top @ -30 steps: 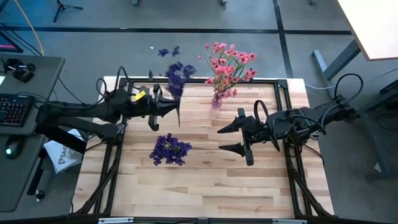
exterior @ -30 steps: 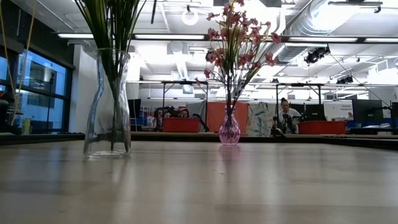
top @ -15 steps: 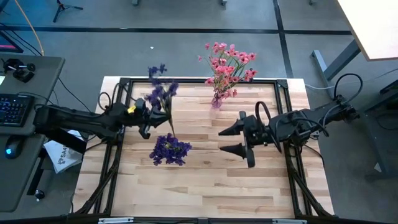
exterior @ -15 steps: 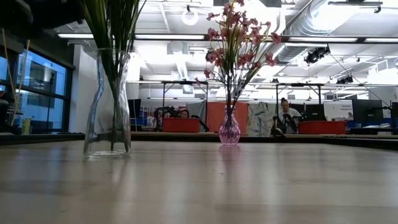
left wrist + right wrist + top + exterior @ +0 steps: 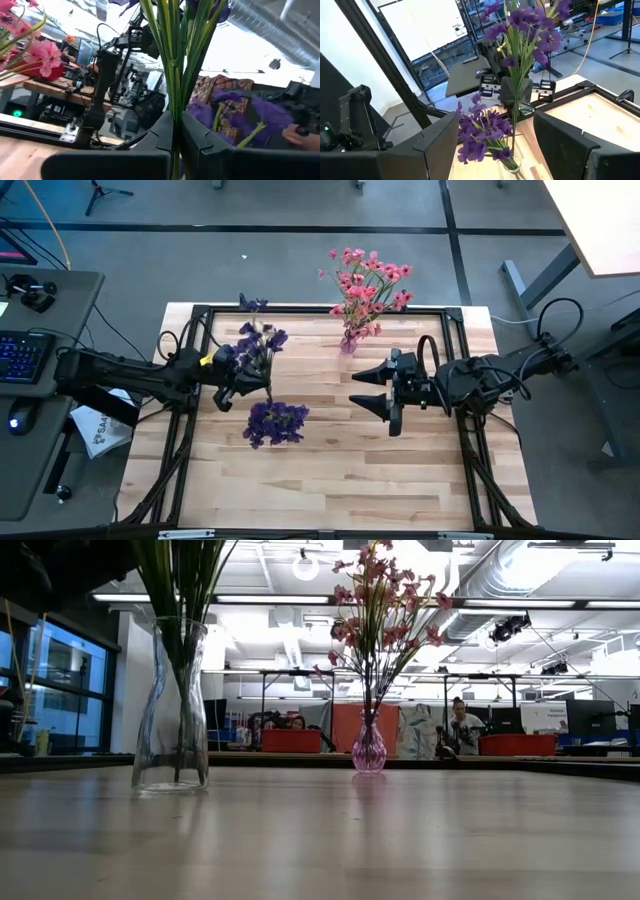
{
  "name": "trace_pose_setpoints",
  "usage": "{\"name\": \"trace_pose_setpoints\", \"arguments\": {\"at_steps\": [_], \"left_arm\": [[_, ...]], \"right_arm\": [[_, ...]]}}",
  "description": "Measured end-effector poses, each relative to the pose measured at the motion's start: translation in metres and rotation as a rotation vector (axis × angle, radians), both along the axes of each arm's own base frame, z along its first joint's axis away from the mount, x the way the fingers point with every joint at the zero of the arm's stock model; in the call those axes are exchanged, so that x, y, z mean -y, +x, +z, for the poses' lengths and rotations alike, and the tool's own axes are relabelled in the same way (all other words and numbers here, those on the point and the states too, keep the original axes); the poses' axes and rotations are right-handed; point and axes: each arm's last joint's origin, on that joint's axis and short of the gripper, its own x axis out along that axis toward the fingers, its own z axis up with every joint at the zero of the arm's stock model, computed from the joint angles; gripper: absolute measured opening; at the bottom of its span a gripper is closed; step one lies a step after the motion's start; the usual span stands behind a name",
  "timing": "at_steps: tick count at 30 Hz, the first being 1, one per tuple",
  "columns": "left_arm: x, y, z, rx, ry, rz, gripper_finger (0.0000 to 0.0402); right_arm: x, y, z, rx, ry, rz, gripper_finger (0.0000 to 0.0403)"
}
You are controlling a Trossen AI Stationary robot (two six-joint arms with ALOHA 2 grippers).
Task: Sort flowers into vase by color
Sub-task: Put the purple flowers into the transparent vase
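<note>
**Purple Sprig Lowering Toward the Clear Vase**

Since the earlier frames, the left gripper (image 5: 238, 383) has moved down and toward 6 o'clock and carried its purple sprig (image 5: 256, 340) from near the far table edge to a spot just above the clear vase (image 5: 172, 705). The fingers (image 5: 162, 131) are clamped on the green stem, as the left wrist view shows. In the right wrist view the stem hangs nearly upright, its lower end at or just inside the vase mouth (exact depth cannot be told).

The clear vase stands left of table centre, at roughly 8 o'clock from the pink vase (image 5: 369, 753), and already carries a purple bunch (image 5: 275, 422). The pink vase sits at 12 o'clock near the far edge and is filled with pink flowers (image 5: 367, 282).

The right gripper (image 5: 374, 390) waits at 3 o'clock of centre, fingers spread wide and empty, pointing toward the clear vase.

Progress assessment: no loose flowers remain on the table. The held sprig appears to be the last item; seating and release remain.
</note>
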Motion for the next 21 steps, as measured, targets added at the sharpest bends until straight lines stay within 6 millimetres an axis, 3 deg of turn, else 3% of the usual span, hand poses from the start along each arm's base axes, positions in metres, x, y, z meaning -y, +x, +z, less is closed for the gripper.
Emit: {"name": "trace_pose_setpoints", "arguments": {"at_steps": [7, 21], "left_arm": [[-0.002, 0.006, -0.006, -0.029, 0.029, 0.071, 0.0000], [0.008, 0.015, -0.018, -0.091, 0.063, -0.009, 0.0000]], "right_arm": [[0.000, 0.000, 0.000, -0.002, -0.025, 0.004, 0.0254], [0.000, 0.000, 0.000, -0.007, -0.039, 0.005, 0.0254]]}}
